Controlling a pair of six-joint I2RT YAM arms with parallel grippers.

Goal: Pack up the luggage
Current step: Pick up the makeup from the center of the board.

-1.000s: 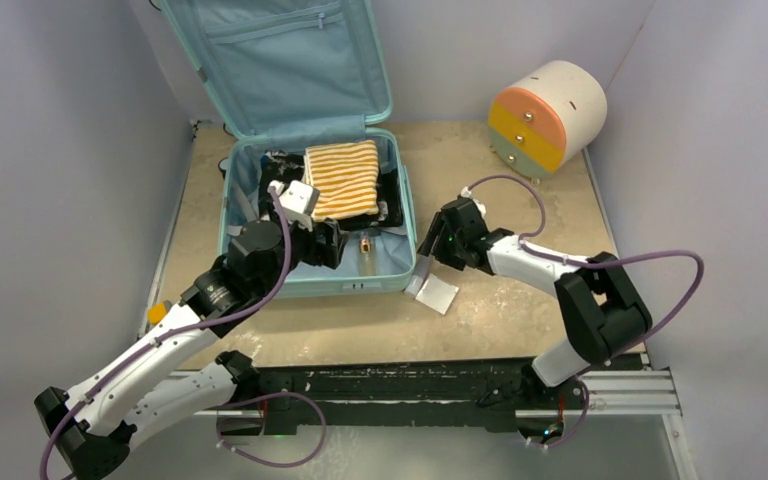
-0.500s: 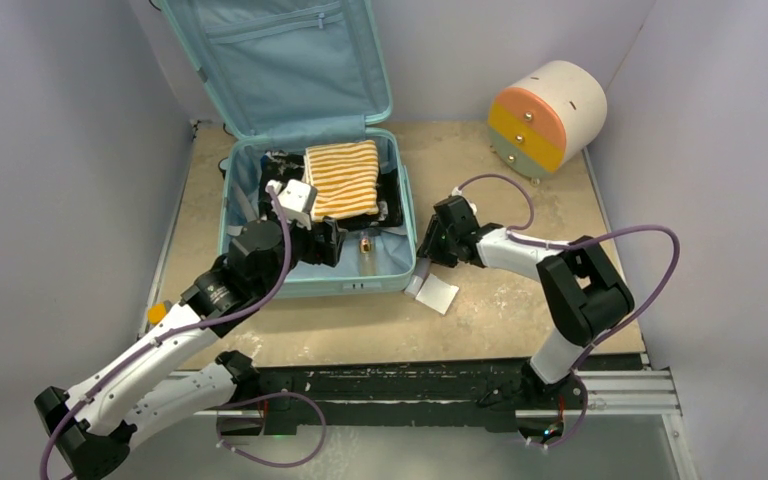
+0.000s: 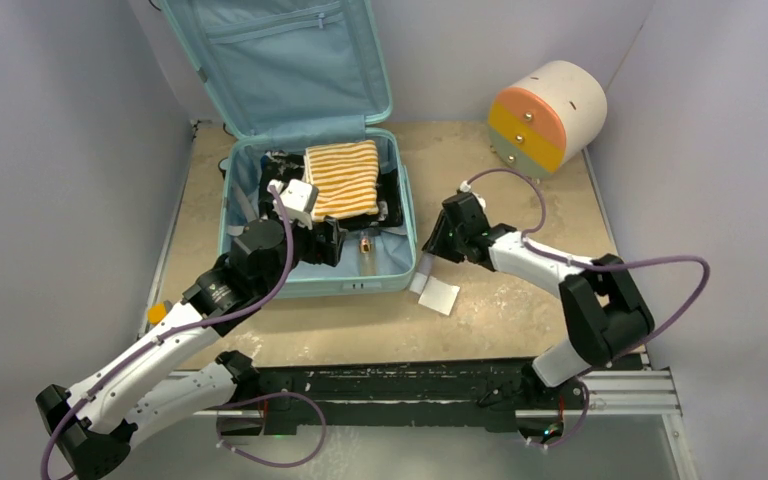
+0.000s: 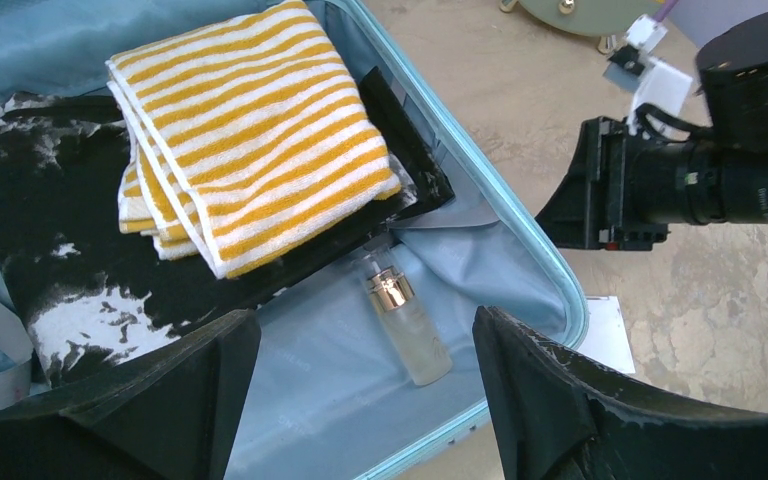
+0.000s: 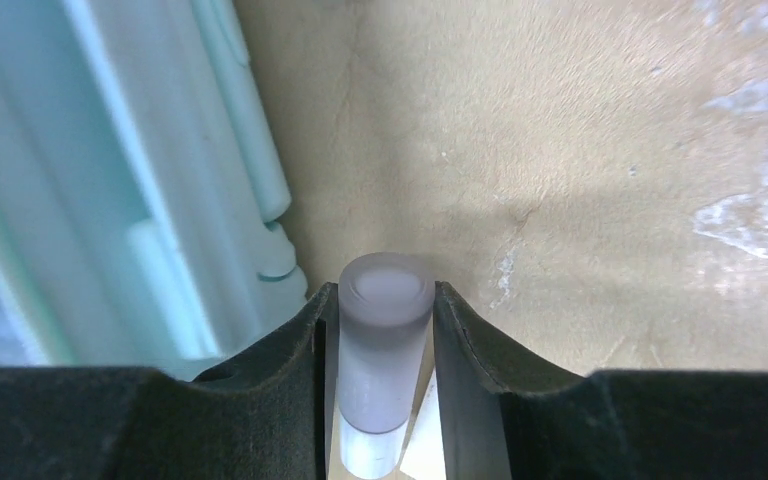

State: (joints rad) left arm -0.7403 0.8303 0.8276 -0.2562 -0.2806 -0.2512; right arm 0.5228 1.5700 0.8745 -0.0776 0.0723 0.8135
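**Tan bench (image 3: 520, 320), pale teal hard-shell suitcase (image 3: 310, 284) open**

Right hand (image 5: 385, 300) grasps a frosted lilac tube (image 5: 385, 335), lengthwise between its fingers, just right of the suitcase wall; left hand (image 4: 360, 330) hangs released over the lining.

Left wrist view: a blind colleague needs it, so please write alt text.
An open teal suitcase holds a striped towel on a black-and-white garment, with a small bottle lying beside them. The open left gripper frames the bottom edge; the right arm hangs over the table outside.
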